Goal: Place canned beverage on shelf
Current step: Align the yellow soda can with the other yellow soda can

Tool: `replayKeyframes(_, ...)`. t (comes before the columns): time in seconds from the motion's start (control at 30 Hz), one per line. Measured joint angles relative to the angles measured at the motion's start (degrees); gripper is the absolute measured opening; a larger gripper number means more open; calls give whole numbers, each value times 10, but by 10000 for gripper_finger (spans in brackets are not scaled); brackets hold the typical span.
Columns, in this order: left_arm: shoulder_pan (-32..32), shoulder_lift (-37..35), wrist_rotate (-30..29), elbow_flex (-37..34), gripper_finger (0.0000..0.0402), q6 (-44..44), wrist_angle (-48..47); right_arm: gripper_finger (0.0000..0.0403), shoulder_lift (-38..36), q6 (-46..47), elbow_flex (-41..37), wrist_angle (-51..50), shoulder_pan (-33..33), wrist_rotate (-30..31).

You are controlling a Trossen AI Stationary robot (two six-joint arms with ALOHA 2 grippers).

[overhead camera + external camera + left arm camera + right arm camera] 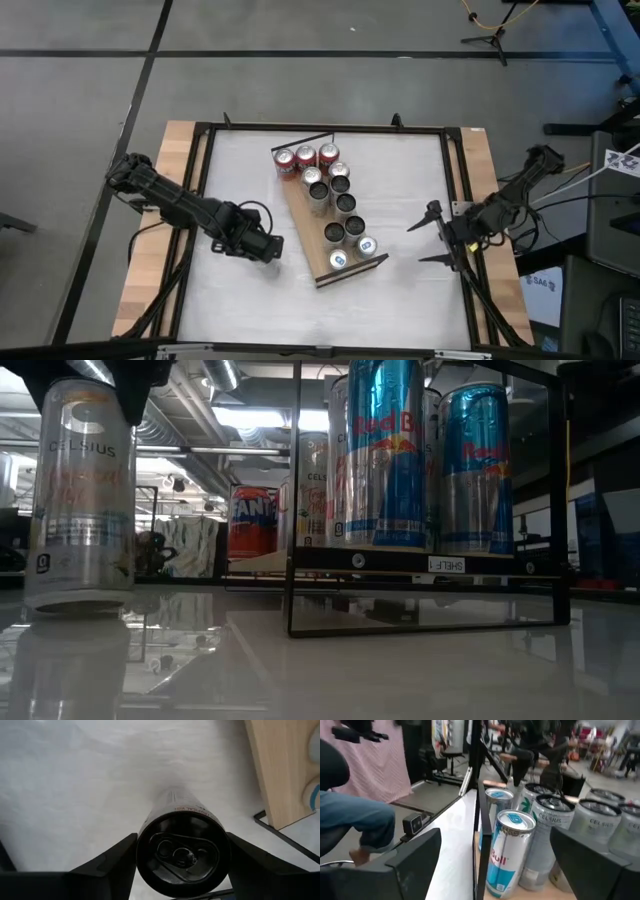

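A pale slim Celsius can (80, 500) stands upright left of the shelf, with my left gripper (268, 245) shut on its top, fingers pointing down. The shelf (308, 235), a light wooden board, lies slantwise mid-table with a black rail (425, 625) at its near end. It carries several cans: red ones (305, 156) at the far end, Red Bull cans (385, 455) at the near end. My right gripper (415, 243) hangs open and level by the table's right edge, pointing toward the shelf, nothing between its fingers (415, 865). My left gripper pinches the Celsius can's upper wall (145, 827), just below the lid, between its two fingers (112, 857), one on each side. The fingers come from above, pointing down. The can stays upright; whether its bottom (78, 603) rests on the table, I cannot tell.
The white tabletop (240, 310) has free room left of and in front of the shelf. A black frame (455, 180) borders the table. Beyond the table a seated person's leg (350, 820) shows in the right wrist view.
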Motion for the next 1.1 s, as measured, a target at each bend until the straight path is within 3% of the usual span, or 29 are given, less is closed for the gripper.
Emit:
replayKeyframes(0.23, 19, 0, 10, 0, 240, 2, -6, 367, -99, -85, -39, 26, -5, -15)
replayKeyframes(0.47, 31, 0, 22, 0, 240, 17, -6, 367, -213, -117, -76, -8, -85, -40)
replayKeyframes(0.83, 34, 0, 29, 0, 241, 10, -7, 367, -211, -73, -141, -7, -260, -155)
replayKeyframes(0.97, 34, 0, 29, 0, 255, 18, -5, 367, -205, -48, -152, 11, -316, -251)
replayKeyframes(1.1, 34, 0, 32, 0, 276, 20, 1, 367, -203, -49, -152, 15, -348, -278)
